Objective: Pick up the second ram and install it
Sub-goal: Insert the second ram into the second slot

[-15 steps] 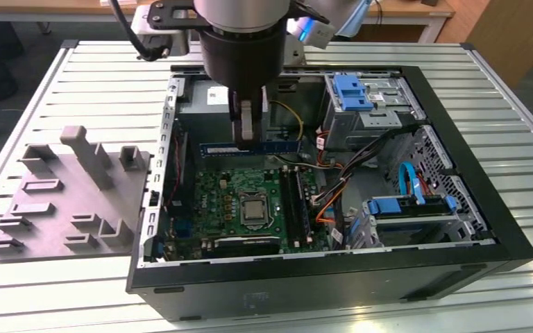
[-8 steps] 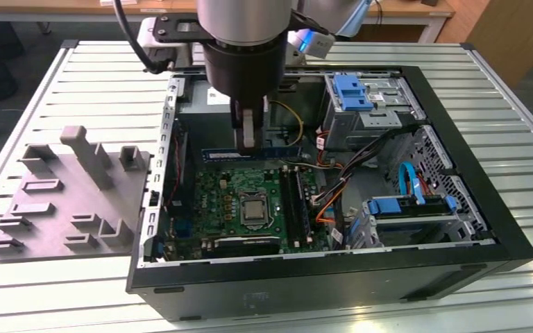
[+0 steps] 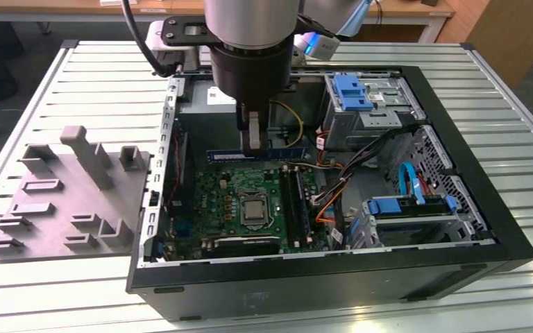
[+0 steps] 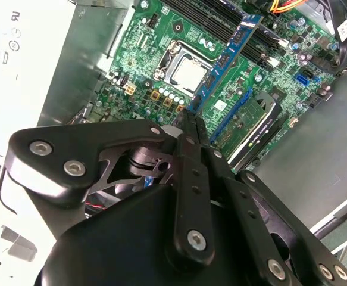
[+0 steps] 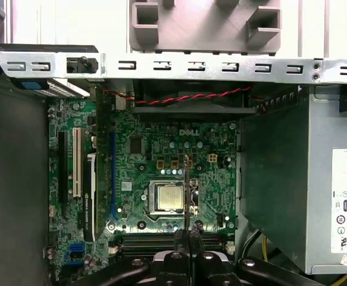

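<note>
**End effector (image 3: pixel 252 142) pinching the second ram (image 3: pixel 283 152) over the motherboard (image 3: pixel 216 198)**

The stick hangs above the board inside an open computer case (image 3: pixel 322 281), which stands on a slatted metal table (image 3: pixel 488 69). A grey tray (image 3: pixel 81 194) lies just beside it on the exterior view's left. Case walls, a drive cage (image 3: pixel 364 97) and cables (image 3: pixel 341 187) hem the arm in.

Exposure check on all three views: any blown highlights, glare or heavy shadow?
Second wrist view: the power supply is blown to white, while the second ram in the gripper is evenly lit. First wrist view: the table beyond the case washes out; the motherboard reads well. Exterior view: bright glare on the metal table, mild shadow inside the case.
</note>
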You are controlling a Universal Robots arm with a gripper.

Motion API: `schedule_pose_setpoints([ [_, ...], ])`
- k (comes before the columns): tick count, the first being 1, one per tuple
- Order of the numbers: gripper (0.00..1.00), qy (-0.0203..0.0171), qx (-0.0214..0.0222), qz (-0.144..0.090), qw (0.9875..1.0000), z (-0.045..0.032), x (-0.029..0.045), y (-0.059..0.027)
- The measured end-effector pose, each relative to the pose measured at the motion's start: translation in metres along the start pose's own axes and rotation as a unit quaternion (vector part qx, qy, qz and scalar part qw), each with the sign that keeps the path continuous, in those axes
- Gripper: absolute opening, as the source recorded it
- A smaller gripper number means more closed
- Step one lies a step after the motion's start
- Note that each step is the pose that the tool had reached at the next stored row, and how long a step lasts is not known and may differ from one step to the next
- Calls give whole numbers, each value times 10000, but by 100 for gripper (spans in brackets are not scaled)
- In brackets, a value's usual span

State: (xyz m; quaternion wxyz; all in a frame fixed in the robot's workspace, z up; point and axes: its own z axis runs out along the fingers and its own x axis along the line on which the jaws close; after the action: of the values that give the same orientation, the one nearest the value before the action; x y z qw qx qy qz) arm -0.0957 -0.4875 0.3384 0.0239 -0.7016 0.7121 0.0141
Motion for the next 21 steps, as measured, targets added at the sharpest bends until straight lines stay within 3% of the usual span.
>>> schedule_pose_setpoints([
  [13, 12, -3, 1, 18, 10000, 7, 0, 0],
  [17, 12, 2, 19, 356, 9994, 17, 1, 0],
  [21, 12, 8, 39, 720, 9974, 23, 1, 0],
])
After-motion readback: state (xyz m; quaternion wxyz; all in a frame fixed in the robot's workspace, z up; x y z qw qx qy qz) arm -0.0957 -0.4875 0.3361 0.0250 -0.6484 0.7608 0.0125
